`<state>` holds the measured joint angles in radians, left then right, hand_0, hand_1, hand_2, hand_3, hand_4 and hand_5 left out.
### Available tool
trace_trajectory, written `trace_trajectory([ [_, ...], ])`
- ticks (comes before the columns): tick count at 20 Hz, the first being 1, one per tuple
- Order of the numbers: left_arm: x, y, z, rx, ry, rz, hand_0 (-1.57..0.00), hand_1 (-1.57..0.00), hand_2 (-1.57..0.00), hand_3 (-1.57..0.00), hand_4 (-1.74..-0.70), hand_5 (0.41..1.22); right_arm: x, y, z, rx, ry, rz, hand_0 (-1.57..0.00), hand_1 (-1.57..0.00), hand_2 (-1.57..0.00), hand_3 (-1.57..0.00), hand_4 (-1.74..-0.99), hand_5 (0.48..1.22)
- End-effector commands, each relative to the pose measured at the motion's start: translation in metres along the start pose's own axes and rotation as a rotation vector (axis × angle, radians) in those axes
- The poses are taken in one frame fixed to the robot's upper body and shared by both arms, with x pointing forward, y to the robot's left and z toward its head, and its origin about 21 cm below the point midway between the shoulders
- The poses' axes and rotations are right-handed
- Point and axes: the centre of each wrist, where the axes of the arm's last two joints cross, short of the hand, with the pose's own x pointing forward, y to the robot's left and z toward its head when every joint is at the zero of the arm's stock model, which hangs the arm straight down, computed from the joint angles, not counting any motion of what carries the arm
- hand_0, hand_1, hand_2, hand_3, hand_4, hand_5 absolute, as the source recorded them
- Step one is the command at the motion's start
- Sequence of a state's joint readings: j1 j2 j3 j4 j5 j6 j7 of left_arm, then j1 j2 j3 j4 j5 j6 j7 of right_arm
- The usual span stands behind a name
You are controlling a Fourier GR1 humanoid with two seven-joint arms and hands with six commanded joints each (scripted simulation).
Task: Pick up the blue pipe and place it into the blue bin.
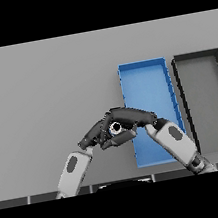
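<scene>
The blue bin point(145, 79) lies open on the grey table, right of centre. Both dark hands meet just left of the bin's left wall. My right hand point(131, 116) reaches in from the lower right, its fingers arched over a small light-rimmed round end point(115, 127), which looks like the blue pipe seen end-on. The rest of the pipe is hidden by the hands. My left hand point(92, 136) comes from the lower left and touches the same spot from the left side.
A dark grey bin point(207, 101) stands right beside the blue bin, on its right. My right forearm point(174, 139) crosses the near part of the blue bin. Bare grey table point(42, 92) stretches to the left and far side.
</scene>
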<state>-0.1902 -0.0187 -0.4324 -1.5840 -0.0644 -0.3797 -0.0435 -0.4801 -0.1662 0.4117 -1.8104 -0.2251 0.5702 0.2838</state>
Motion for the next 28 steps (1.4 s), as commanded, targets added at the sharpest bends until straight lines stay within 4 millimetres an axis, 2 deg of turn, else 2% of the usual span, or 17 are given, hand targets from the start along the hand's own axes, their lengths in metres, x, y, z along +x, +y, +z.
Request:
trace_trajectory([
  [1,-0.001,-0.003,-0.003,-0.007,-0.01,0.0,-1.57,-1.57,-1.55,-1.4,-1.73,1.221,0.001,0.002,-0.001,0.008,-0.013,0.008,-1.47,-1.47,-1.47,-1.43,-1.481,1.077],
  [4,0.001,-0.002,-0.002,0.004,-0.033,-0.002,-1.57,-1.57,-1.56,-1.44,-1.73,1.221,0.002,0.007,-0.003,-0.001,-0.026,-0.059,-1.52,-1.52,-1.52,-1.5,-1.49,1.147],
  [7,0.002,-0.005,-0.001,0.012,-0.027,-0.001,-1.57,-1.57,-1.56,-1.43,-1.73,1.221,0.001,0.008,0.002,-0.014,-0.03,-0.103,-1.54,-1.55,-1.55,-1.53,-1.494,1.183],
  [8,0.002,-0.004,-0.001,0.016,-0.037,-0.009,-1.57,-1.57,-1.57,-1.26,-1.73,1.221,0.001,0.007,0.002,-0.017,-0.034,-0.112,-1.55,-1.55,-1.55,-1.54,-1.495,1.191],
  [9,0.003,-0.003,-0.001,0.017,-0.043,-0.025,-1.45,-1.37,-1.34,-1.05,-1.63,1.221,0.003,0.008,0.0,-0.027,-0.036,-0.106,-1.55,-1.55,-1.55,-1.55,-1.496,1.197],
  [11,0.001,0.0,0.002,-0.014,-0.02,-0.06,-0.94,-0.88,-0.85,-0.67,-1.41,1.221,0.002,0.008,-0.001,-0.034,-0.026,-0.096,-1.56,-1.56,-1.56,-1.56,-1.497,1.206],
  [13,-0.002,0.001,0.004,-0.049,-0.005,-0.071,-0.6,-0.56,-0.55,-0.43,-1.25,1.221,0.002,0.009,-0.004,-0.046,-0.005,-0.089,-1.56,-1.56,-1.56,-1.56,-1.498,1.211],
  [16,0.0,0.003,0.002,-0.06,0.055,-0.082,-0.31,-0.29,-0.28,-0.22,-1.09,0.984,0.004,0.007,-0.003,-0.058,-0.017,-0.09,-1.57,-1.57,-1.57,-1.57,-1.498,1.216],
  [19,-0.002,0.005,0.004,-0.053,0.132,-0.075,-0.16,-0.15,-0.14,-0.11,-1.01,0.785,0.004,0.009,-0.005,-0.068,-0.042,-0.076,-1.57,-1.57,-1.57,-1.57,-1.499,1.218],
  [21,-0.002,0.006,0.001,-0.045,0.116,-0.081,-0.1,-0.09,-0.09,-0.07,-0.98,0.682,0.004,0.011,-0.002,-0.069,-0.059,-0.069,-1.57,-1.57,-1.57,-1.57,-1.499,1.219],
  [25,-0.004,0.001,0.003,-0.02,0.163,-0.048,-0.04,-0.04,-0.04,-0.03,-0.97,0.557,0.0,0.006,-0.005,-0.091,-0.049,-0.086,-1.57,-1.57,-1.57,-1.57,-1.498,1.22],
  [28,-0.007,0.008,0.004,-0.012,0.197,-0.058,-0.02,-0.02,-0.02,-0.01,-0.97,0.519,0.013,0.001,-0.008,-0.102,-0.115,-0.117,-1.57,-1.57,-1.57,-1.57,-1.496,1.221],
])
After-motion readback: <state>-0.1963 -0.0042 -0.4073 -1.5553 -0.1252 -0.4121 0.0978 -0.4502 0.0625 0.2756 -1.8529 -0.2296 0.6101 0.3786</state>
